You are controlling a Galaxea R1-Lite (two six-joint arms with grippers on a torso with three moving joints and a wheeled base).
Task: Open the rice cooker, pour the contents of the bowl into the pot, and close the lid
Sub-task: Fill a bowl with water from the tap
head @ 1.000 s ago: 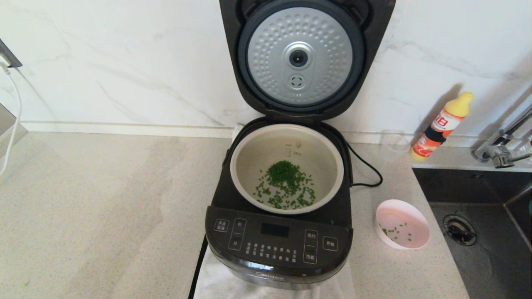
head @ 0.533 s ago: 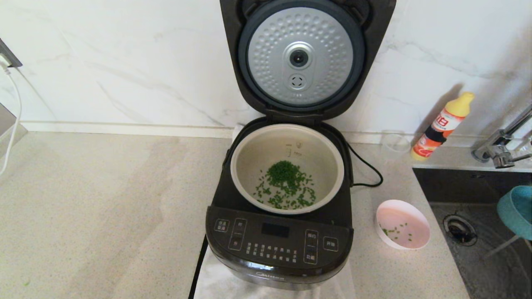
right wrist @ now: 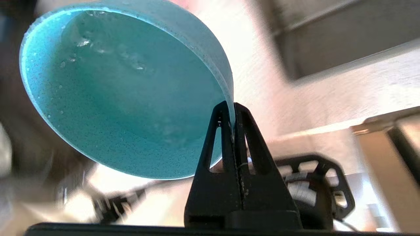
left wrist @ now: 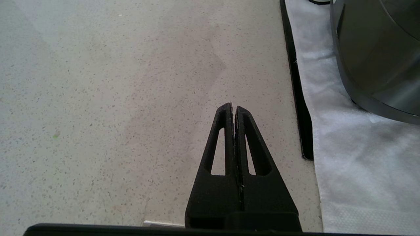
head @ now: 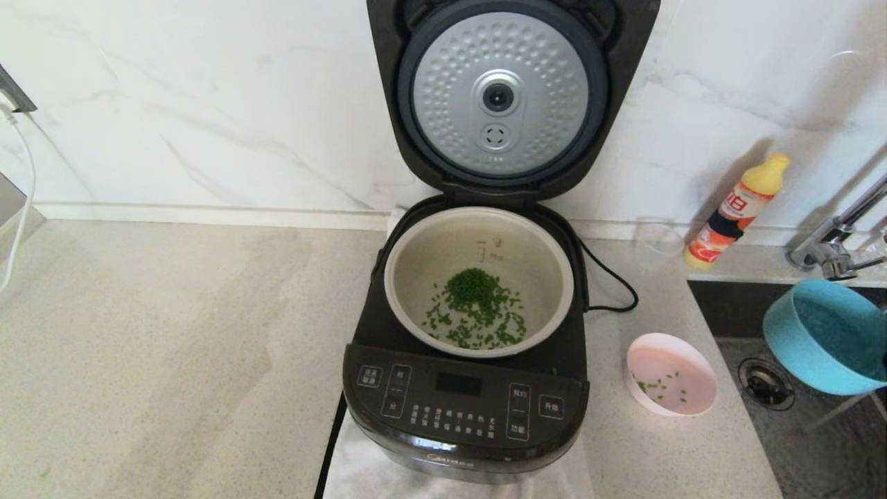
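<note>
The rice cooker stands mid-counter with its lid raised upright, dimpled silver plate facing me. Its pale pot holds a heap of chopped green bits. A blue bowl hangs tilted above the sink at the right edge, with clear liquid inside. My right gripper is shut on the rim of this blue bowl. A pink bowl with a few green bits sits on the counter right of the cooker. My left gripper is shut and empty, low over the counter left of the rice cooker.
A dark sink with a faucet lies at the right. An orange-and-yellow bottle and a clear cup stand by the wall. The black cord loops behind the cooker, which rests on a white cloth.
The blue bowl has come into the head view from the right edge and risen up and leftward over the sink. Cooker, pot and pink bowl have not moved.
</note>
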